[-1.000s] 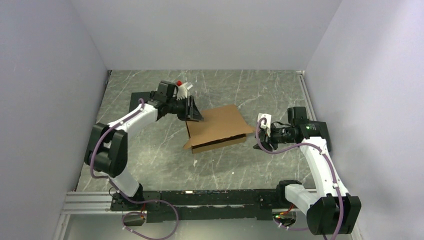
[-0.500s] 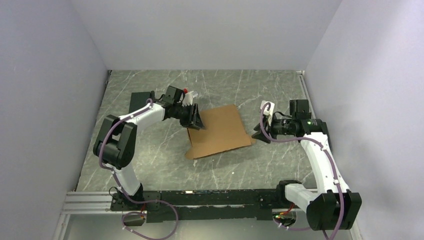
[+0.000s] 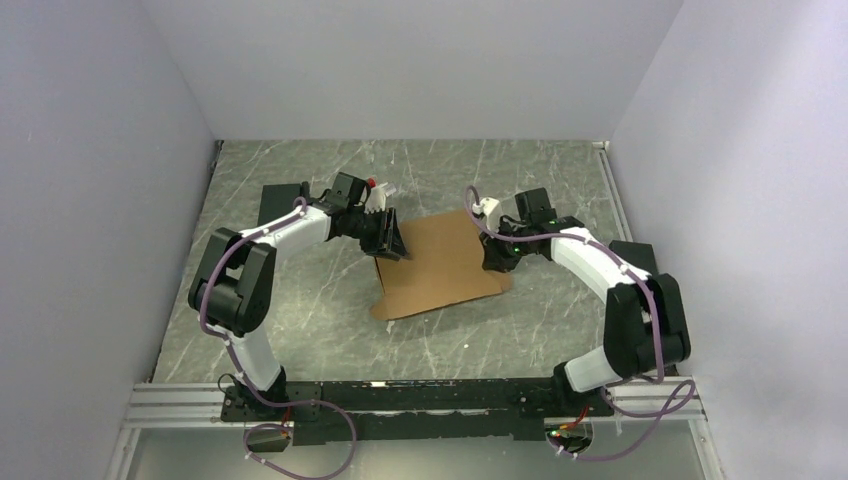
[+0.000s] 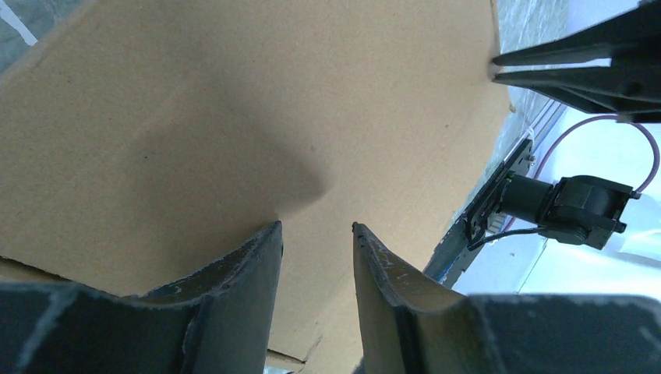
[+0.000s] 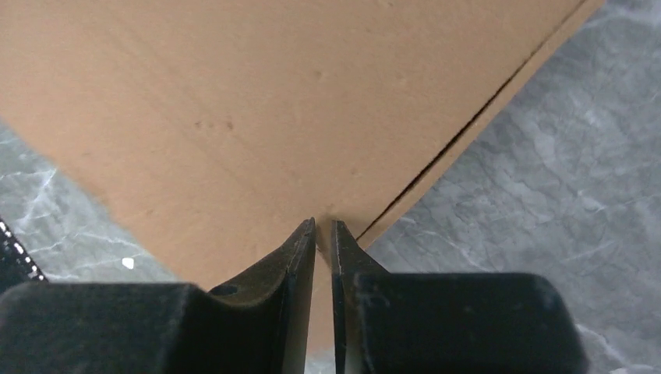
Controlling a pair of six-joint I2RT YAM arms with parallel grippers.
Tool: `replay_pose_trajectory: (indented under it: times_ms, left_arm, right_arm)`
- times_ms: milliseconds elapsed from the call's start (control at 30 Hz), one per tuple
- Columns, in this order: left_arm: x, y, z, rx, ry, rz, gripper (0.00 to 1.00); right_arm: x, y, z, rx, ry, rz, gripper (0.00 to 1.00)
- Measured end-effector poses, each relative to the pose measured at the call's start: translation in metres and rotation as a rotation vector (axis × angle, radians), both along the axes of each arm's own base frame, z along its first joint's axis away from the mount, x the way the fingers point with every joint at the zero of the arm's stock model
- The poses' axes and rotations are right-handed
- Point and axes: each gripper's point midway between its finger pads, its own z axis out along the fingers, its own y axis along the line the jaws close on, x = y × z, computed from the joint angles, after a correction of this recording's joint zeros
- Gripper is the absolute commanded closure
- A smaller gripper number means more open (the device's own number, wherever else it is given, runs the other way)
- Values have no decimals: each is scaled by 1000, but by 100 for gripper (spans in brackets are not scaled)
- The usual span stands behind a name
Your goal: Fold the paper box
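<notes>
Brown paper box (image 3: 440, 265) lay flat; left gripper (image 3: 392, 246) released at 9 o'clock, right gripper (image 3: 492, 262) nearly clenched at 3 o'clock, grasp unclear; its thin pinch might slip off.

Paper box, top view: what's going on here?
Both arms are working on the paper box, which lies nearly flat on the table. The left gripper sits at its far-left corner with fingers apart. The right gripper is at its right edge, fingers almost together; whether they pinch the cardboard is unclear.
</notes>
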Motion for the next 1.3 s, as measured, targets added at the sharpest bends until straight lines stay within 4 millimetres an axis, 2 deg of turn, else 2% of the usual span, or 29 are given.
replay_pose_trajectory:
  times_ms: [100, 267, 400, 533, 667, 733, 833, 933, 1067, 1200, 1300]
  left_arm:
    - [0, 0, 0, -1, -1, 0, 54]
    - [0, -1, 1, -6, 0, 1, 51]
    - [2, -2, 8, -18, -19, 10, 41]
    - [5, 0, 29, -33, -89, 33, 32]
    - [7, 9, 61, -45, -201, 76, 22]
    - [8, 18, 74, -48, -265, 113, 16]
    - [5, 32, 82, -49, -311, 170, 7]
    - [3, 52, 77, -50, -309, 245, 2]
    - [2, 81, 59, -74, -254, 367, 1]
    - [0, 100, 43, -74, -188, 451, 1]
    - [1, 110, 45, -48, -198, 499, 0]
  right_arm:
    - [4, -4, -14, -32, 36, -42, 82]
    - [7, -4, -13, -37, 29, -62, 77]
    - [4, -1, -10, -21, 37, -45, 68]
    - [-3, 1, -2, 24, 50, -20, 61]
    - [-4, 1, 10, 88, 49, -16, 53]
    - [-4, 0, 14, 118, 57, -24, 48]
    - [-2, -4, 20, 174, 79, -55, 40]
    - [7, -11, 29, 234, 81, -117, 35]
    - [18, -17, 38, 274, 64, -177, 28]
    - [28, -17, 55, 294, -5, -207, 13]
    - [35, -17, 75, 312, -98, -202, 4]
